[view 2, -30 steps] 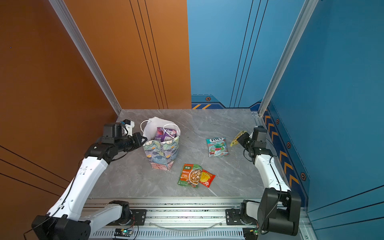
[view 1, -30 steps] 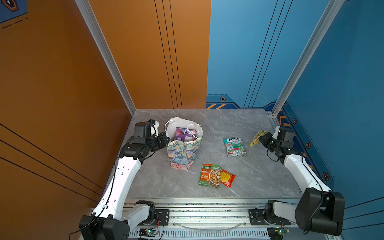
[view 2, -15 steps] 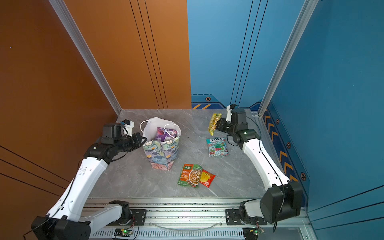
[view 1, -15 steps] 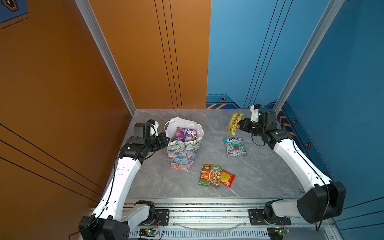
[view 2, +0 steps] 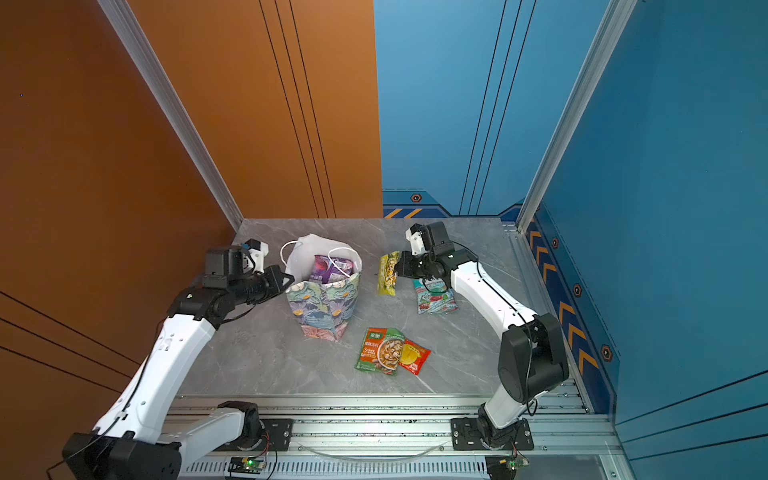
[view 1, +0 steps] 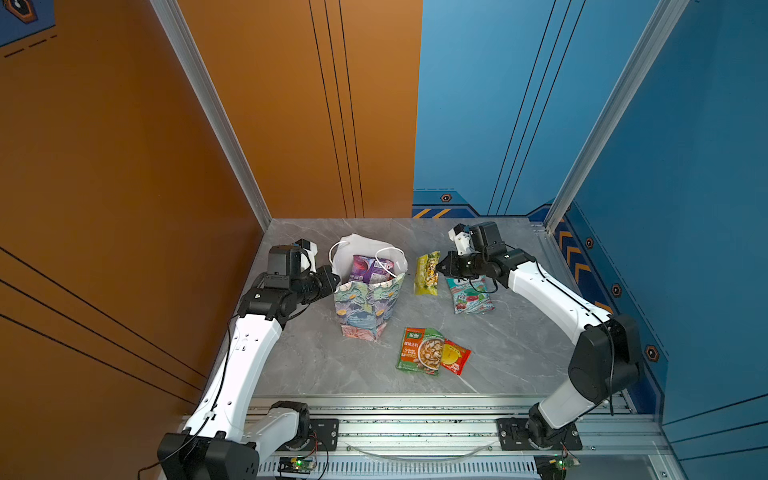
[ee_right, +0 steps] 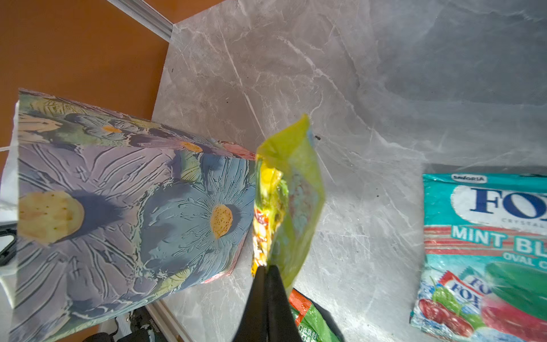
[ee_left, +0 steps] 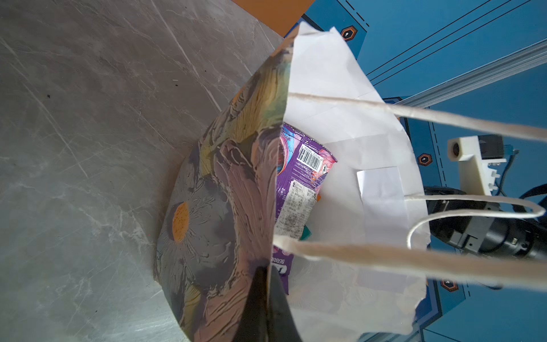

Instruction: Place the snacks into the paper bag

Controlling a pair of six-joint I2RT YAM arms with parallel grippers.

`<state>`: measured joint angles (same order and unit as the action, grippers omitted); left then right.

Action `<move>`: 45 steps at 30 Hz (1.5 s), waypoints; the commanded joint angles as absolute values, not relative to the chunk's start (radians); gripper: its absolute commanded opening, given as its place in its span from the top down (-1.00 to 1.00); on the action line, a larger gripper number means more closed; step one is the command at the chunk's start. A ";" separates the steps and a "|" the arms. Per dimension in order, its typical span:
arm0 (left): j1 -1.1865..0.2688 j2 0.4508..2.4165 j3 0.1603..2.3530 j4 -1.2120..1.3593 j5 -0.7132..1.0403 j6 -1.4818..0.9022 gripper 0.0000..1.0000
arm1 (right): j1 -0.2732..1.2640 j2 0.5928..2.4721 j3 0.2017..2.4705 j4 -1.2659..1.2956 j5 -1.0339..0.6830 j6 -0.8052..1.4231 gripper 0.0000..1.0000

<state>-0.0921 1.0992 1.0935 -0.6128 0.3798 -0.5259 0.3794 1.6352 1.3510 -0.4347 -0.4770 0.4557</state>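
1. Currently your right gripper [view 1: 439, 268] is pinching the yellow-green sachet [view 1: 427, 275] by one edge, hanging just beside the paper bag [view 1: 370, 307]; such a thin grip is risking a slip.
2. Your left gripper [ee_left: 265, 275] is clamping the bag's rim; tugging is risking a tip.
3. Cord handles [ee_left: 384, 257] are crossing the mouth, narrowing your way in.

Teal packet [ee_right: 485, 251] reads "SAVORIA", "MINT BL", "OVAL C".
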 commanded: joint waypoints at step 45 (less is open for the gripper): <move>-0.089 1.102 1.103 -0.581 0.429 -0.534 1.00 | 0.183 1.494 0.572 0.262 -0.537 0.884 -0.32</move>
<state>-0.0925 1.1061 1.0935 -0.6090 0.3946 -0.5327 0.1661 1.4761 0.5896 0.1242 -0.5217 0.8169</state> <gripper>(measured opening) 0.046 0.663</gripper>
